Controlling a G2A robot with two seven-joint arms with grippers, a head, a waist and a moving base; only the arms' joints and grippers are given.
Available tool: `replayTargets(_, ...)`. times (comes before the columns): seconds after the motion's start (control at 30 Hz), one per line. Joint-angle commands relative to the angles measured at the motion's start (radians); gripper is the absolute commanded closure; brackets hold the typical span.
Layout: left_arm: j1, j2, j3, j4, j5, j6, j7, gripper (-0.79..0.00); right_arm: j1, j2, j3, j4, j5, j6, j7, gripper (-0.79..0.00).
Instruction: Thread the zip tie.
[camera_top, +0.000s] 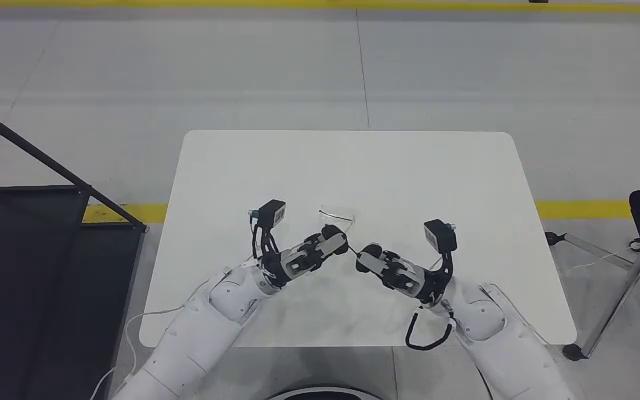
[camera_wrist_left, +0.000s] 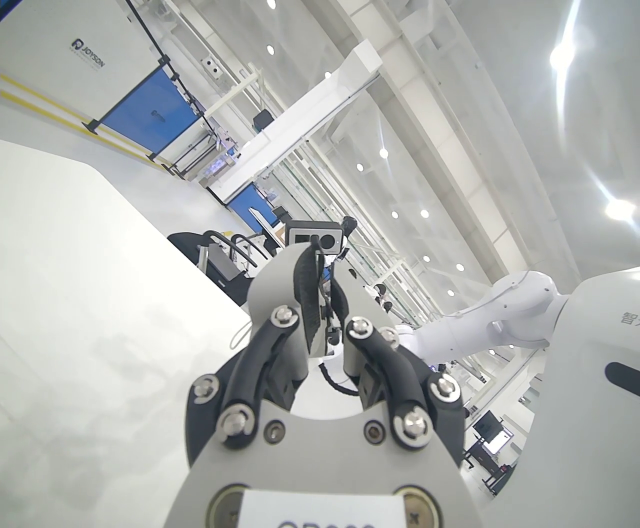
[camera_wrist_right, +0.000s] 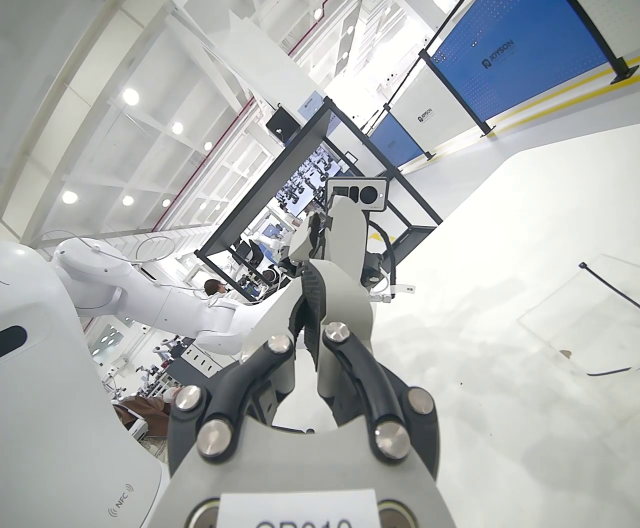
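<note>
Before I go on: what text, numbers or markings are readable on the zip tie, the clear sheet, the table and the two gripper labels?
Zip tie: no print seen.
Clear sheet: none.
Table: none.
Left label at the base of the left gripper: cut off at the picture's edge, unreadable.
Right label at the base of the right gripper: likewise cut off, unreadable.
</note>
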Motion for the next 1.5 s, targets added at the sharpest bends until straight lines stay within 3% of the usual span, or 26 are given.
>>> replayTargets(0.0, 0.001, -0.001, -0.001, 0.001, -0.001, 0.000, -0.002, -0.114, -0.001, -0.001, 0.002, 0.000, 0.000, 0.000, 0.001, 0.000)
replayTargets(0.33, 0.004, -0.007, -0.011, 0.001, -0.006, 0.000, -0.009, -0.095, -0.003, -0.005, 0.008, -0.001, -0.001, 0.007, 0.014, 0.000)
replayTargets(0.63, 0.007, -0.012, -0.020, 0.003, -0.005, 0.000, -0.018, 0.000, -0.004, -0.010, 0.012, 0.000, 0.001, 0.012, 0.021, 0.000)
replayTargets(0.67, 0.008, -0.012, -0.021, 0.003, -0.005, 0.000, -0.018, 0.000, -0.004, -0.010, 0.013, 0.000, 0.002, 0.012, 0.020, -0.018)
replayTargets(0.7, 0.008, -0.013, -0.022, 0.003, -0.005, 0.000, -0.019, 0.000, -0.004, -0.011, 0.013, -0.001, 0.001, 0.012, 0.021, -0.249)
replayTargets(0.77, 0.008, -0.013, -0.025, 0.004, -0.003, 0.000, -0.019, 0.000, -0.005, -0.012, 0.015, 0.000, 0.004, 0.012, 0.019, -0.554)
replayTargets(0.83, 0.008, -0.014, -0.030, 0.007, 0.002, 0.000, -0.018, 0.000, -0.007, -0.012, 0.020, 0.001, 0.004, 0.011, 0.016, -0.785)
replayTargets(1.07, 0.022, -0.009, -0.090, 0.000, 0.083, 0.017, 0.024, 0.000, -0.020, -0.006, 0.060, -0.017, -0.017, 0.021, 0.030, -0.785)
replayTargets(1.33, 0.111, 0.003, -0.199, -0.119, 0.304, 0.115, 0.131, 0.000, -0.058, 0.002, 0.120, -0.140, -0.182, 0.155, 0.015, -0.785)
replayTargets(1.47, 0.145, 0.007, -0.207, -0.161, 0.313, 0.101, 0.131, 0.000, -0.061, 0.002, 0.121, -0.145, -0.184, 0.158, 0.014, -0.785)
